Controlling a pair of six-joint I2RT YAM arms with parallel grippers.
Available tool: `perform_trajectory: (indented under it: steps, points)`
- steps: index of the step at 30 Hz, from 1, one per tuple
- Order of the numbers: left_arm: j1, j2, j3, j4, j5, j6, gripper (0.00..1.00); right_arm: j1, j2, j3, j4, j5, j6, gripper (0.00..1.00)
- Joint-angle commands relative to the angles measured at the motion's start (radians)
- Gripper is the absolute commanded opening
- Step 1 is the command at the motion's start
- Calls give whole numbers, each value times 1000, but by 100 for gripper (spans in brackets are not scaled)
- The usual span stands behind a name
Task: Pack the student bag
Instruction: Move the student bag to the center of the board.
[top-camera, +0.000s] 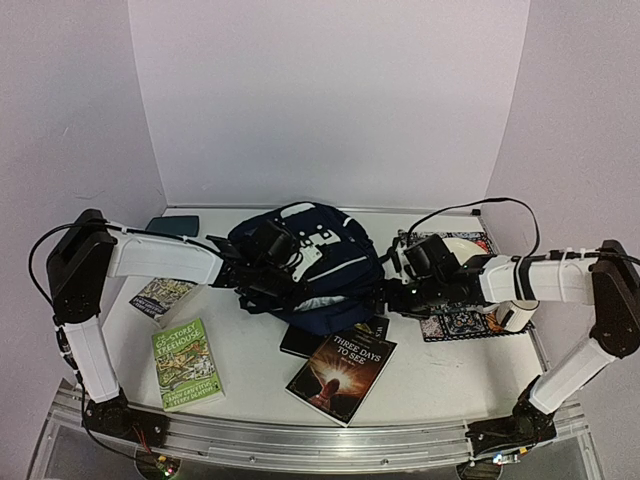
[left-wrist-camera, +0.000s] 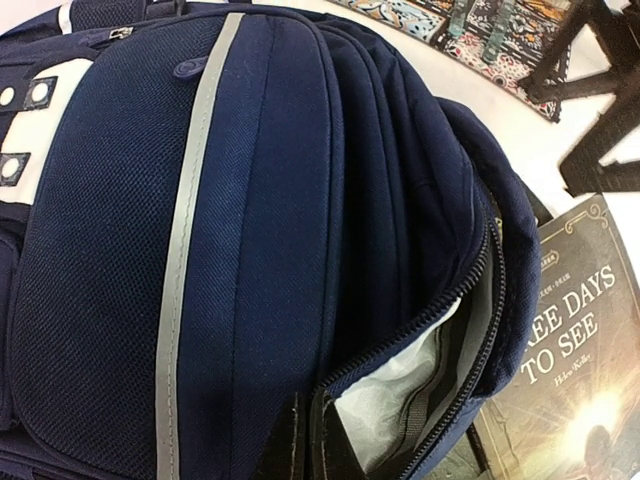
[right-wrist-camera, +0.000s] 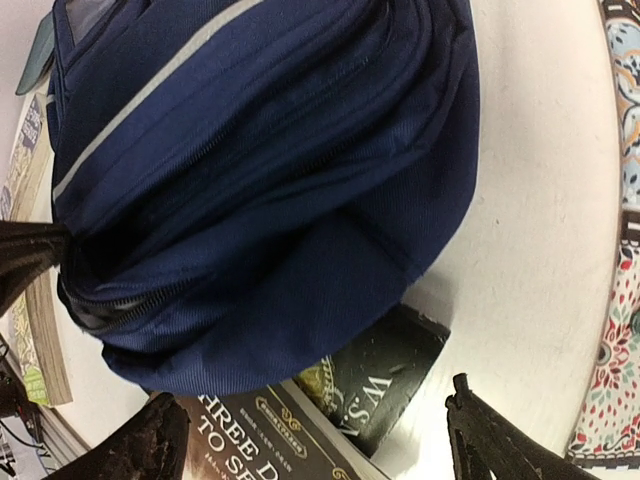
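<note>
The student bag (top-camera: 310, 265) is dark navy with thin pale grey stripes and white patches. The green book (top-camera: 187, 365) lies near left on the white tabletop (top-camera: 255, 385). The black book (top-camera: 342, 375) shows an orange glow. On the right, the mat (top-camera: 455, 322) has a dense black-and-white pattern with red flowers. The far-left pad (top-camera: 173, 226) is dark teal.

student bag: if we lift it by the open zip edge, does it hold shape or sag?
Probably sags: the student bag is soft fabric, slumped in folds. Likely light: the open pocket looks nearly empty. Pushed, it may drag the dark book partly under it.
</note>
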Motion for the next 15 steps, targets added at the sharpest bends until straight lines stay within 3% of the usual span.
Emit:
perform_trajectory:
  steps: [1,12,15]
  points:
    - [4,14,84,31,-105,-4,0,2,-26,-12,-80,-65,-5,90]
    - [83,57,172,38,-275,-83,0,2,132,55,-152,-197,-122,90]
    - [82,27,156,38,-239,-95,8,2,172,76,-187,-232,-147,90]
